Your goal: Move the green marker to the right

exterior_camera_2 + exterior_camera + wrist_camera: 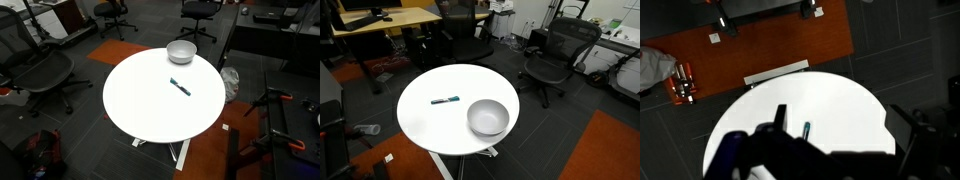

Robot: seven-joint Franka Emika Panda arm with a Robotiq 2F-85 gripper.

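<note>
The green marker (444, 100) is a short teal stick that lies flat on the round white table (425, 125). It shows in both exterior views (180, 87). A grey bowl (488, 117) (181, 52) stands on the table near its edge, apart from the marker. Part of the arm shows at the upper left edge of the first exterior view. In the wrist view my gripper (843, 118) is high above the table (840, 95). Its dark fingers are spread wide with nothing between them. The marker (806, 130) lies far below, close to one finger's outline. The bowl is hidden in this view.
Black office chairs (552, 55) (40, 70) stand around the table. Wooden desks (390, 20) are at the back. An orange carpet patch (760, 45) lies beyond the table in the wrist view. Orange carpet patches (605, 150) lie on the dark floor.
</note>
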